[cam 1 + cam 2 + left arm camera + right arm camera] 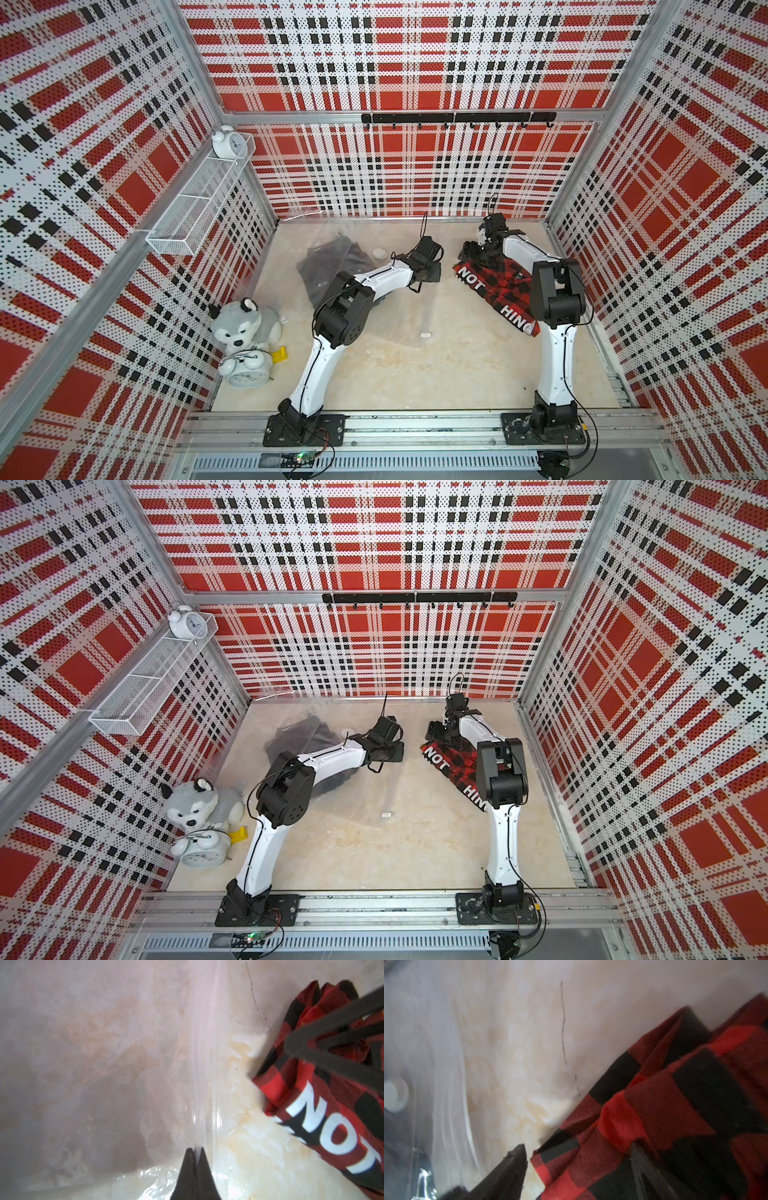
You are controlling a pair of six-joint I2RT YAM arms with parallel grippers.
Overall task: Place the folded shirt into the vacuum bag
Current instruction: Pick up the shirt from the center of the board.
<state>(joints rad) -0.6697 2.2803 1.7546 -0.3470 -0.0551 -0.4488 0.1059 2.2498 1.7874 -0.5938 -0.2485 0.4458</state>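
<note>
The folded shirt (494, 291) (453, 762) is red-and-black plaid with white letters and lies on the table at the right. My right gripper (471, 251) (578, 1147) is open at the shirt's far end, its jaws wide around a plaid corner (654, 1105); one finger (512, 1167) stands clear of the cloth. The vacuum bag (399, 316) (203, 1064) is clear film spread left of the shirt, with its round white valve (379, 252) (393, 1095) and small white clip (424, 333). My left gripper (432, 274) (195, 1150) is shut on the bag's film near the shirt (311, 1105).
A dark garment (332, 266) lies inside the bag under the left forearm. A grey husky plush (245, 324), a white alarm clock (247, 372) and a yellow piece (280, 355) sit at the left wall. A wire shelf (195, 208) hangs above them.
</note>
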